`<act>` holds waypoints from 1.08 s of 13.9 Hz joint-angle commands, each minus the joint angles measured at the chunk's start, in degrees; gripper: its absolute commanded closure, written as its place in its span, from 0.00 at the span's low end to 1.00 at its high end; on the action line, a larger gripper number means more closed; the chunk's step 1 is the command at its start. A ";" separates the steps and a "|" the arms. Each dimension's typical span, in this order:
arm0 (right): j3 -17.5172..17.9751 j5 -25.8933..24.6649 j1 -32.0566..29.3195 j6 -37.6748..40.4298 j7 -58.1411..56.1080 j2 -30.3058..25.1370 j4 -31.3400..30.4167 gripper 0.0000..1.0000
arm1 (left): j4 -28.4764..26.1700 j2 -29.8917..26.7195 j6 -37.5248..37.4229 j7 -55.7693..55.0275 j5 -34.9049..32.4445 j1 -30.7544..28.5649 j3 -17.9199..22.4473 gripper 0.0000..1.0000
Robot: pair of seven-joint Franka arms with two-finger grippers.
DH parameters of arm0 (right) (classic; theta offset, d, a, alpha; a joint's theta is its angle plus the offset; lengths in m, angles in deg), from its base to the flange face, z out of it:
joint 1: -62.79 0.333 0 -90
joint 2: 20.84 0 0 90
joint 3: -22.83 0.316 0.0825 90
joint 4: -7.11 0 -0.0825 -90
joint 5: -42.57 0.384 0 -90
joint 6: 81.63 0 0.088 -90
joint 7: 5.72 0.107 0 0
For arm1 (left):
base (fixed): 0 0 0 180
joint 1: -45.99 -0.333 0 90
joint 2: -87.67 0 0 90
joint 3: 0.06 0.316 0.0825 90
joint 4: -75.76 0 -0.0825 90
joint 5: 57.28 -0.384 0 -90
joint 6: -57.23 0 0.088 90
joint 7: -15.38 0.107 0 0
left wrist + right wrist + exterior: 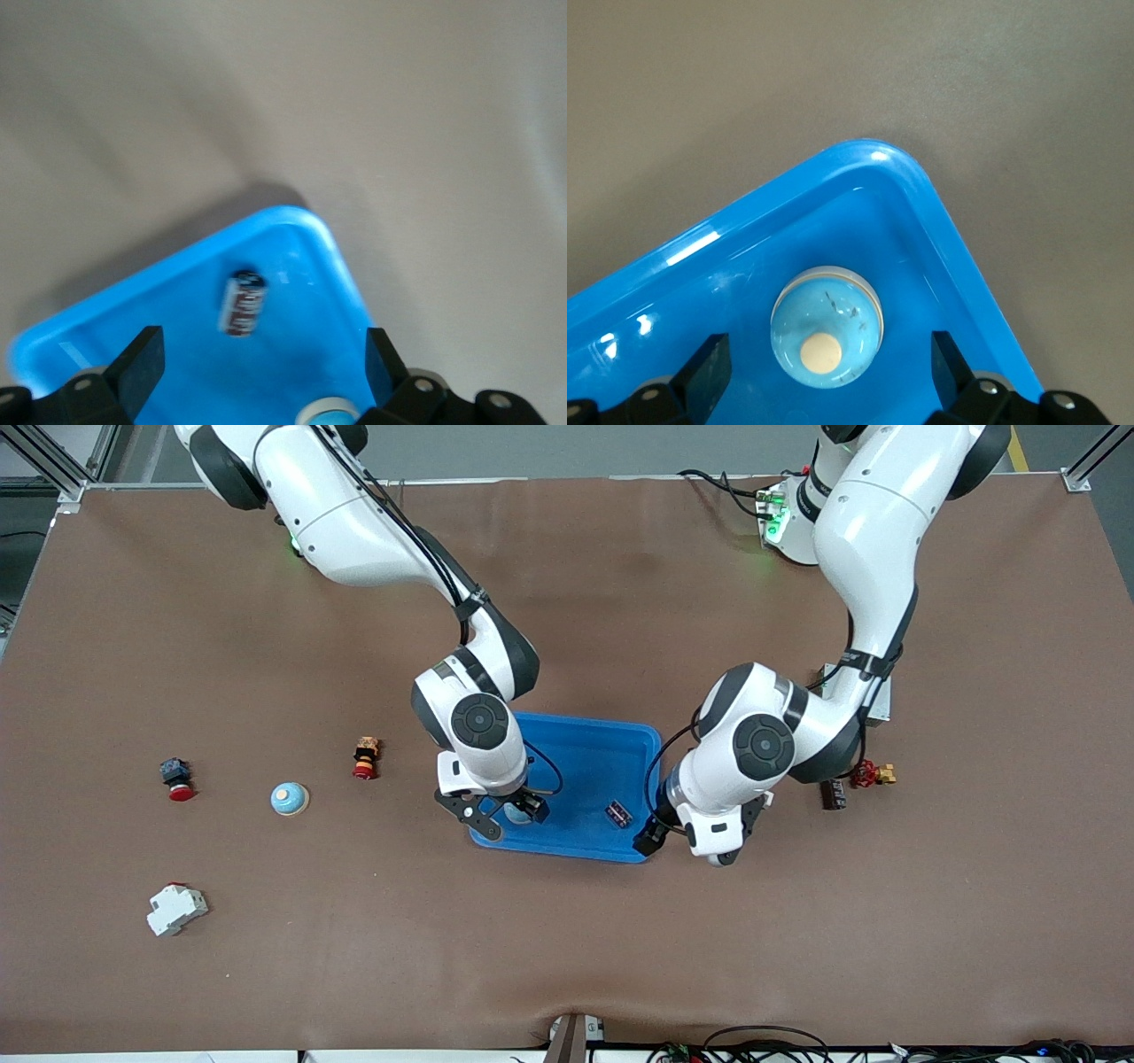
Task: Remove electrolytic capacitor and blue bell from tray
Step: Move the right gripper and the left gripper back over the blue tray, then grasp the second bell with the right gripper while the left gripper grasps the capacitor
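Note:
A blue tray [585, 753] sits mid-table. In it lie a small dark capacitor [618, 813] and a light-blue dome bell [516, 812] with a cream button. My right gripper [512, 817] hangs open just above the bell in the tray's corner; in the right wrist view the bell [827, 328] lies between its spread fingers [709, 367]. My left gripper [691, 843] is open and empty over the tray's edge toward the left arm's end. The left wrist view shows the capacitor [242, 304] lying free in the tray [292, 217].
A second light-blue bell [290, 798], two red-button switches [177, 778] [365, 757] and a white breaker [175, 909] lie toward the right arm's end. A black part [833, 793] and a red-yellow part [873, 773] lie near the left arm.

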 commanded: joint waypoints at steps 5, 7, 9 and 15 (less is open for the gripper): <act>-0.64 -2.32 0.75 0.37 1.35 3.83 4.69 0.00 | 1.88 5.56 9.57 -2.39 -0.97 4.76 3.51 0.00; -0.64 -2.41 0.75 0.29 1.35 4.01 4.69 0.00 | 1.80 6.88 11.59 -2.30 -0.97 5.39 4.22 0.00; -0.64 -2.59 0.75 0.20 1.35 4.36 4.69 0.00 | 1.62 7.85 12.30 -2.12 -1.41 6.43 4.31 0.00; -0.55 -2.94 0.75 -0.42 0.91 4.45 4.86 0.92 | -0.66 7.59 11.16 -2.38 -2.64 7.93 4.93 0.00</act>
